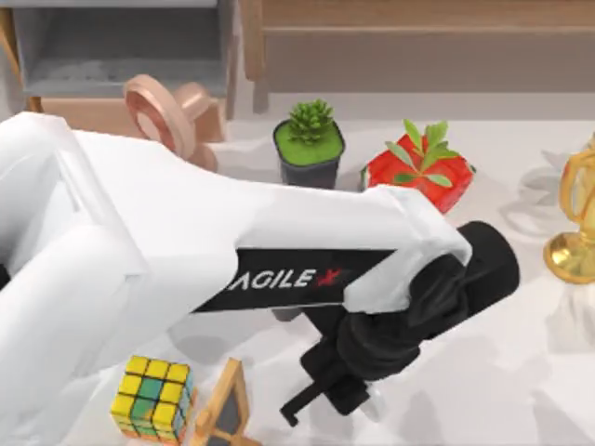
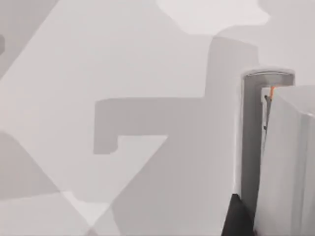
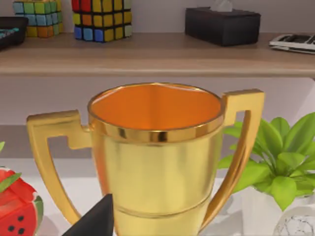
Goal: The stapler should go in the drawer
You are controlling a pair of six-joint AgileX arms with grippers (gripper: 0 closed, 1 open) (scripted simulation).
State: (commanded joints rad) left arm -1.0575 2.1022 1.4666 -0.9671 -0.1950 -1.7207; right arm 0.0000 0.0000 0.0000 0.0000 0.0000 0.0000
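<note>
Left gripper [image 1: 321,395] low over table [image 1: 521,372], fingers' state unclear. Nearby: one puzzle cube [image 1: 152,398], one chalkboard [image 1: 226,409], two plants, one trophy [image 1: 575,218].

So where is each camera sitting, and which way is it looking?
Top view: sits above the table, looking down at the drawer, puzzle cube and plants; my left arm and left gripper cross it.
Left wrist view: rides my left arm, facing the pale tabletop close up, beside a pale grey upright edge.
Right wrist view: rides my right arm, facing the gold trophy and the shelf; a dark tip of the right gripper shows.
Shared: the trophy and the watermelon-patterned pot.
</note>
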